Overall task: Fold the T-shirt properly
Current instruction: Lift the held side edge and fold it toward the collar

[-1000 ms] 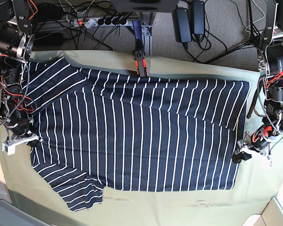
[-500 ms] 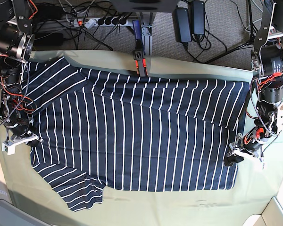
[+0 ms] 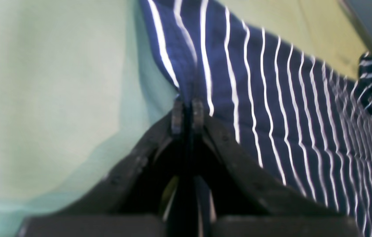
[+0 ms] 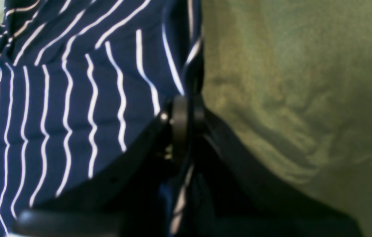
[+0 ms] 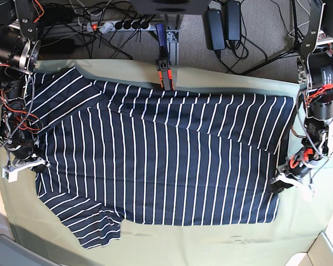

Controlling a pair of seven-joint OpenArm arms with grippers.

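The navy T-shirt (image 5: 166, 160) with thin white stripes lies across the table in the base view with its back side folded over toward the front, sleeves to the left and hem to the right. My left gripper (image 5: 278, 184) sits at the shirt's right edge near the front corner. In the left wrist view the left gripper (image 3: 187, 113) is shut, with the edge of the T-shirt (image 3: 271, 98) pinched between its fingers. My right gripper (image 5: 36, 165) is at the shirt's left edge. In the right wrist view the right gripper (image 4: 186, 112) is shut on a fold of the T-shirt (image 4: 57, 98).
An olive-green cloth (image 5: 211, 244) covers the table beneath the shirt. An orange and black clamp (image 5: 164, 75) grips the back edge at the middle. A power strip (image 5: 114, 25) and cables lie on the floor behind the table.
My left gripper has gone from open to shut on the shirt's right edge, after shifting a little along it. The right gripper and the shirt have stayed as they were.
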